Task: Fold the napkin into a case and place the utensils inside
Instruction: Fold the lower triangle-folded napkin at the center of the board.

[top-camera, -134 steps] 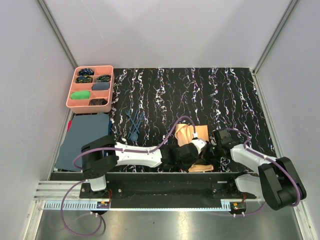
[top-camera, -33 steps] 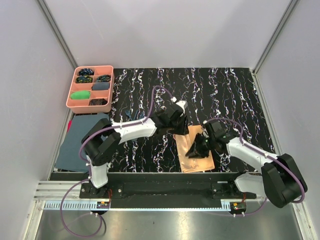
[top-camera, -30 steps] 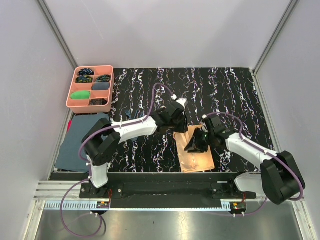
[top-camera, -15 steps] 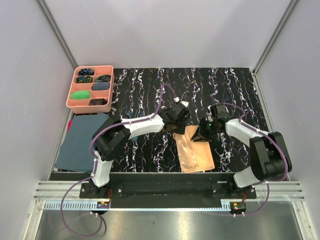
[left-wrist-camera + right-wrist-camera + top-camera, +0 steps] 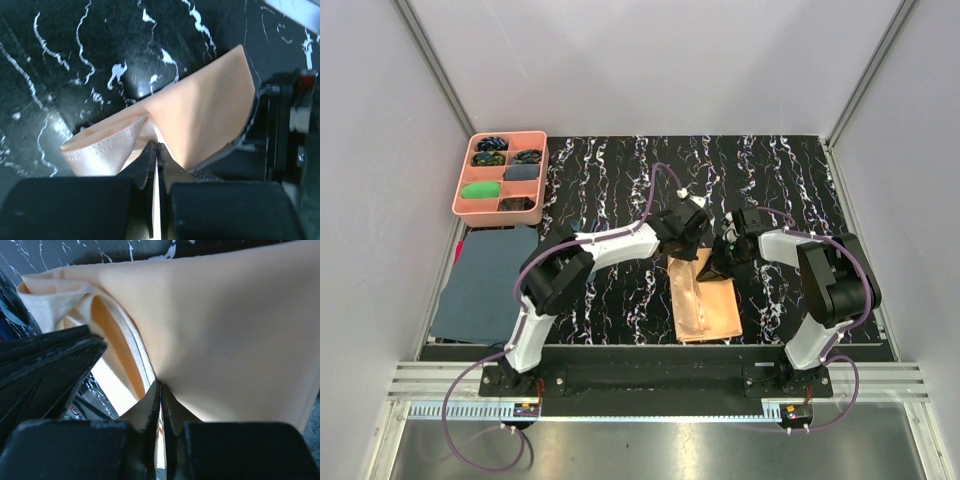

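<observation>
Grey-white panelled enclosure, closed on three sides.

1. Bench [image 5: 790, 180]: covered by a black mat veined in white.
2. Dark blue-grey cloth [image 5: 485, 285]: laid flat along the left edge of the bench, toward the near corner.
3. Pink tray [image 5: 490, 218]: set at the far left corner, its compartments filled with small coloured bundles.
4. Napkin [image 5: 705, 310] [image 5: 210, 115] [image 5: 235, 330]: peach-orange and folded into a layered rectangle. It is laid right of centre, close to the near edge, with its far end raised off the mat.
5. Left gripper [image 5: 688, 248] [image 5: 156, 150]: jaws pressed together on the hemmed edge near the middle of the raised end.
6. Right gripper [image 5: 718, 268] [image 5: 160, 390]: jaws pinched together on the same edge, just on the near side of the left gripper.
</observation>
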Action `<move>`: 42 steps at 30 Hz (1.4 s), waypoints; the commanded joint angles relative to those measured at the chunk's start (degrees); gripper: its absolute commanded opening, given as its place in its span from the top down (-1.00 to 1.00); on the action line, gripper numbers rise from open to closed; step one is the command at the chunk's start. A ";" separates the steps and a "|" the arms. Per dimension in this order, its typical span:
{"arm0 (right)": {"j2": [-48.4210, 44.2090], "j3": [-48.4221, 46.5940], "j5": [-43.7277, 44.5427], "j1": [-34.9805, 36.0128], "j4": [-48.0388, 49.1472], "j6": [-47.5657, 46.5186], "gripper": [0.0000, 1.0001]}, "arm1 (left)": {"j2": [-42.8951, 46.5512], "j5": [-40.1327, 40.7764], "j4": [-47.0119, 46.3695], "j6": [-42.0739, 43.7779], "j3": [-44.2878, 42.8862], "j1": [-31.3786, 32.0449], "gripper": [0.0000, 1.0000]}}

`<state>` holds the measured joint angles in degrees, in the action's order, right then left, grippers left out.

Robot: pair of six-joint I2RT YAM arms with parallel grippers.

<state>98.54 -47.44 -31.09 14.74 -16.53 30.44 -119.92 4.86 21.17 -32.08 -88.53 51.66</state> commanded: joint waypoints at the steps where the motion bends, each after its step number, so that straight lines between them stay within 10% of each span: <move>1: -0.10 0.77 1.74 0.02 2.74 -0.73 0.81 | -2.16 0.59 -3.14 -0.27 -3.49 -0.24 1.00; 42: -12.94 18.61 -1.34 6.53 5.46 9.99 0.81 | -6.39 -1.34 -7.82 -7.66 -6.12 -1.47 0.89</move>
<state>86.48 -30.24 -36.03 21.10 -10.17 39.62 -125.75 4.89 12.75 -40.53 -90.52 50.61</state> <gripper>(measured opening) 0.095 0.004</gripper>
